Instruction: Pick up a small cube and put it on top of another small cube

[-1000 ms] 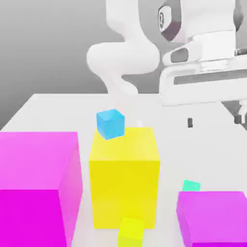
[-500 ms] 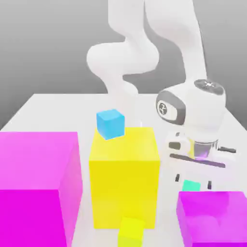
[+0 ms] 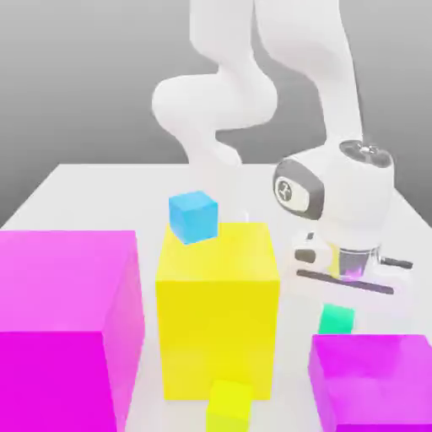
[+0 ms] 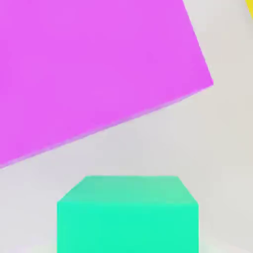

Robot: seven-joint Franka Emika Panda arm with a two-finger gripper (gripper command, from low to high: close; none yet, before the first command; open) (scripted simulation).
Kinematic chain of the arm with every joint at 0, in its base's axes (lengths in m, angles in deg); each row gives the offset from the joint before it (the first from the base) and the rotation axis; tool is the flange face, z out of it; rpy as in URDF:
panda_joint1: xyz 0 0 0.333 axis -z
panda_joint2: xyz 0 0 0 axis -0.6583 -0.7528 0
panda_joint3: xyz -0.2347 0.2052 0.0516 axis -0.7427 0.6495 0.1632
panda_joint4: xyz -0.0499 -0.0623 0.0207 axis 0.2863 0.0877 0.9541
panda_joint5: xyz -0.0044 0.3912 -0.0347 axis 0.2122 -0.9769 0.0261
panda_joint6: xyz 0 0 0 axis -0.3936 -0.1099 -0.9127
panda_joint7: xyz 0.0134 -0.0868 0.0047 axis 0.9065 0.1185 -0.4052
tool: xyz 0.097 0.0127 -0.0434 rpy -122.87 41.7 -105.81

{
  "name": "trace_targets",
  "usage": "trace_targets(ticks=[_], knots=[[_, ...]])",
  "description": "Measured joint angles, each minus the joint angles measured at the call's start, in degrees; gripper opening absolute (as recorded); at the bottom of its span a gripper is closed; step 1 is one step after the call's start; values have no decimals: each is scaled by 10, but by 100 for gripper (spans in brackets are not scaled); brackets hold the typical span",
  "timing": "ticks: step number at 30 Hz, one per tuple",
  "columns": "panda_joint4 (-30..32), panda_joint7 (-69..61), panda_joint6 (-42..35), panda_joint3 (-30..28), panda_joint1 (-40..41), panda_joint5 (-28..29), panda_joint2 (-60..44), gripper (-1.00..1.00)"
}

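Three small cubes: one blue point(image 3: 193, 216), one green point(image 3: 336, 319), one yellow-green point(image 3: 229, 407). Three big blocks: two magenta, a large one point(image 3: 67, 329) at the exterior view's left and a lesser one point(image 3: 371, 380) at its right, and one yellow point(image 3: 218, 308) between them.

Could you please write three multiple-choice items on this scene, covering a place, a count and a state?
1. Where does the small blue cube rest?
A. on the large yellow block
B. on the white table
C. on a magenta block

2. How many large magenta blocks are there?
A. one
B. two
C. three

3. What are the jaws of the gripper doing?
A. standing wide open
B. shut on the small green cube
C. shut on the blue cube

Answers: 1 A, it sits on the yellow top; 2 B, one at each lower corner; 3 B, the green cube sits directly beneath the hand.
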Motion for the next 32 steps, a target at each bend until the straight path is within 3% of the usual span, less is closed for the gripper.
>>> trace_targets(ticks=[7, 23, 25, 28, 29, 32], knots=[[-24, -191, -117, -25, 0, -6, 134, -100], [-67, -472, -512, -193, 104, 22, 463, -100], [-53, -464, -524, -214, 122, 7, 472, -100], [-6, -463, -468, -224, 131, 6, 457, -100], [7, -463, -450, -226, 132, 6, 452, 100], [7, -463, -450, -226, 132, 6, 452, 100]])
